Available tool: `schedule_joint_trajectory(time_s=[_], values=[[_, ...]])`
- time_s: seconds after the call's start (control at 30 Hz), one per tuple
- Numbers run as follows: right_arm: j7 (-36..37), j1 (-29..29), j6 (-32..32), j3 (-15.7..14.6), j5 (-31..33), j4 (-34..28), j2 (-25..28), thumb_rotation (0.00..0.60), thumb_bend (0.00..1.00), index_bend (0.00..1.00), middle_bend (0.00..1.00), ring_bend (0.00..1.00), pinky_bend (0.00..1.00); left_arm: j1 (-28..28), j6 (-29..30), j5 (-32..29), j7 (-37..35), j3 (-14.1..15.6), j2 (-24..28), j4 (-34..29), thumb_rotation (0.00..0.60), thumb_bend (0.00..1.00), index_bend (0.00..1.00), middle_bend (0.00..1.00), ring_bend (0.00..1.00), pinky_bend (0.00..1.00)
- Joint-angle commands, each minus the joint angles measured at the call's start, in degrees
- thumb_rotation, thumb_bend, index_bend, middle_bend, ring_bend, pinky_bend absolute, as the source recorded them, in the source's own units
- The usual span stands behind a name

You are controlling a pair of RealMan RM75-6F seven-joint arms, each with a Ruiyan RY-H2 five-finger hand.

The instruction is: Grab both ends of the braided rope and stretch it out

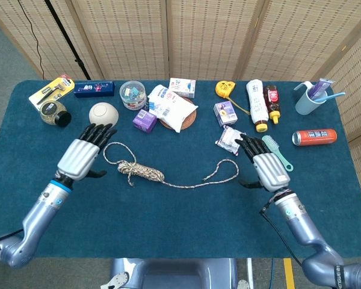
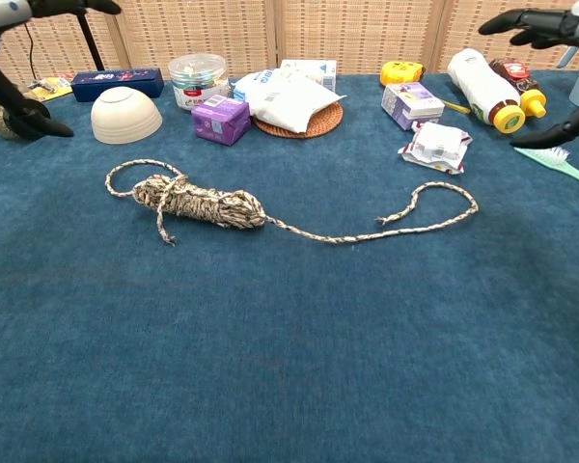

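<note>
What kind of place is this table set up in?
Probably an indoor robot test or demo room: a dark blue cloth-covered table strewn with assorted household goods, a woven folding screen as backdrop, and a multicoloured braided rope laid out between the arms.

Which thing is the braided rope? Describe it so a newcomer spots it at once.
Start at the blue table, then go to its open middle, between the left hand and right hand. The braided rope lies there, held by neither: the only speckled cord, a bundled coil trailing one long tail.
</note>
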Motion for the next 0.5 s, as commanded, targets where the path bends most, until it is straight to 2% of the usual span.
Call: schedule_joint_trajectory(time_s=[0.03,0.17,0.23,0.27,0.5], values=[[0.58,-1.71,2.21,-0.41,-0.07,0.40,1.47,0.600,0.23,0.00,0.00,0.00,0.00,3.19,3.77,-0.07,-0.53,1.02,2.65,-0.61,0.600,0.05,0.01,0.00,0.00,0.00],[1.18,-4.32,6.63,-0.74,-0.93,1.53,2.43,0.600,0.23,0.12,0.05,0.00,0.00,7.62,9.20,-0.44,-1.81,1.95,4.87,-0.90,0.600,0.06,0.09,0.00,0.00,0.00],[0.92,-8.14,12.01,-1.73,-1.47,3.02,3.58,0.600,0.23,0.18,0.09,0.02,0.01,12.85,14.19,-0.57,-3.32,3.88,8.62,-1.74,0.600,0.07,0.12,0.00,0.00,0.00],[0.73,-8.58,12.56,-1.90,-1.55,3.10,3.70,0.600,0.23,0.20,0.11,0.03,0.01,13.49,14.77,-0.15,-3.65,4.22,9.12,-1.87,0.600,0.07,0.14,0.00,0.00,0.00],[-1.82,-12.39,14.97,-3.29,0.36,1.70,6.41,0.600,0.23,0.22,0.13,0.04,0.02,19.33,19.44,0.46,-6.07,6.59,12.43,-1.91,0.600,0.07,0.16,0.00,0.00,0.00]])
